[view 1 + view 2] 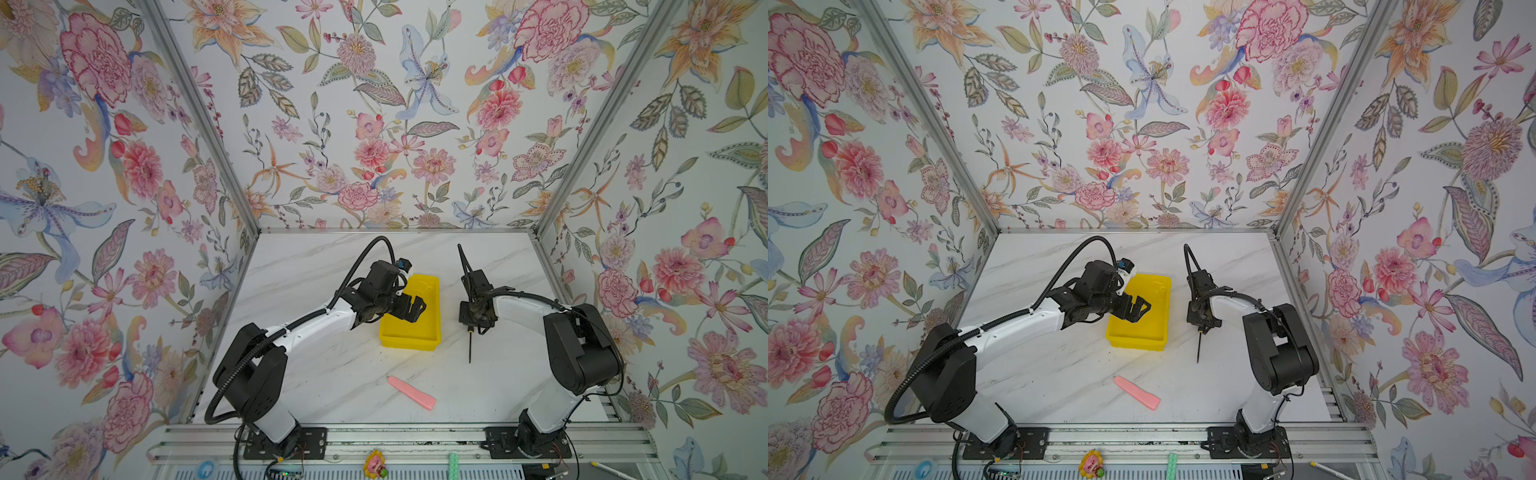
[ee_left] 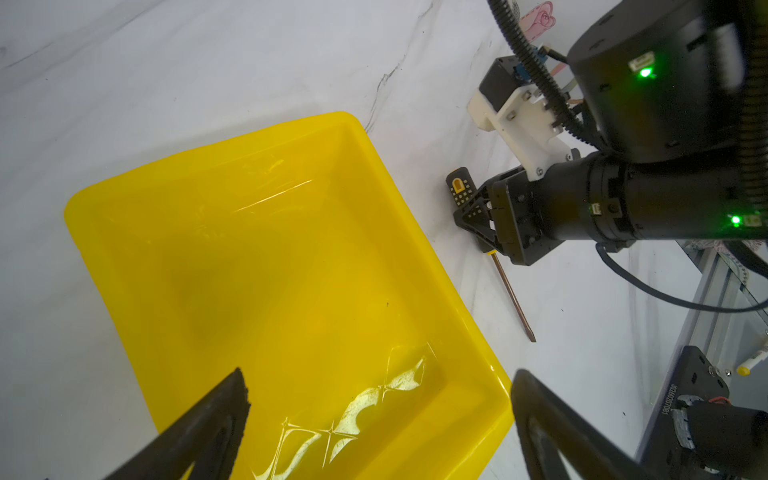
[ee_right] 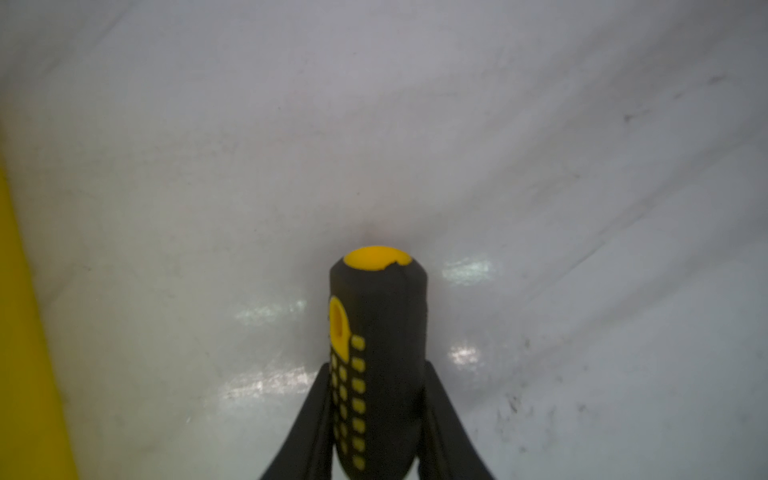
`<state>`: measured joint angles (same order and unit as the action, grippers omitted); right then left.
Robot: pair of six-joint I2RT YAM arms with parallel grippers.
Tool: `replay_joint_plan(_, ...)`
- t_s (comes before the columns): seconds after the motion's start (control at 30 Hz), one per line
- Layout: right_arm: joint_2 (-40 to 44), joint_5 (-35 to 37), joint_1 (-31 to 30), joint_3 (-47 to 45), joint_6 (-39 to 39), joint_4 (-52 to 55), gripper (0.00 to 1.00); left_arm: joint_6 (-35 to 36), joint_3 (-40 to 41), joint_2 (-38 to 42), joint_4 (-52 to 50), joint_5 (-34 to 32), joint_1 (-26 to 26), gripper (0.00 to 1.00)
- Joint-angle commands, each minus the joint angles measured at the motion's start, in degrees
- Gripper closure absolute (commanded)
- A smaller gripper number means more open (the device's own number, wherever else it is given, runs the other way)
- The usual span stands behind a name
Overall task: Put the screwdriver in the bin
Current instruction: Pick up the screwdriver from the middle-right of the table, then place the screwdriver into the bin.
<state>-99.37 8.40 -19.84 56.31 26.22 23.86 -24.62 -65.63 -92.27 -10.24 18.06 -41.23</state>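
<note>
The slim screwdriver (image 3: 378, 353), with a matte black rubbery handle studded with yellow squares and a thin dark metal shaft (image 2: 513, 297), lies low on the white marble-patterned table (image 1: 332, 374), just right of the glossy yellow plastic bin (image 1: 409, 343); the right pincer (image 3: 378, 374) is clamped on its handle; the left pincer (image 2: 380, 382) hangs spread wide above the bin's smooth hollow; a pink tapered flat stick (image 1: 411, 392) lies nearer, apart.
</note>
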Motion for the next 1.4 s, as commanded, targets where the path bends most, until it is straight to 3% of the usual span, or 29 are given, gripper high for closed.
replay_joint_plan(0.0,1.5,0.1,-0.3,0.1,-1.0,-0.5,1.00,3.3,1.6,3.2,2.5,3.2,-0.3,0.01)
replay_joint_plan(0.27,8.8,1.7,-2.5,7.0,-2.4,5.6,1.00,5.2,5.0,7.0,1.7,-1.1,-0.2,0.01)
replay_joint_plan(0.5,12.0,-0.4,-5.4,19.8,1.6,17.4,1.00,6.8,10.9,14.4,0.7,-4.5,2.4,0.01)
replay_joint_plan(0.67,7.4,-3.9,-8.8,29.6,6.2,19.8,1.00,6.8,14.8,18.7,0.9,-7.3,4.0,0.01)
replay_joint_plan(0.9,-5.2,-7.6,-14.9,40.3,11.5,19.2,1.00,5.2,18.3,21.6,2.5,-10.1,5.1,0.01)
replay_joint_plan(1.1,-13.9,-11.1,-16.4,42.1,13.9,15.4,1.00,2.4,22.1,24.6,5.2,-11.4,5.2,0.01)
replay_joint_plan(1.37,-18.9,-12.8,-17.0,41.6,14.4,13.1,1.00,1.2,24.9,28.2,5.5,-14.7,5.5,0.01)
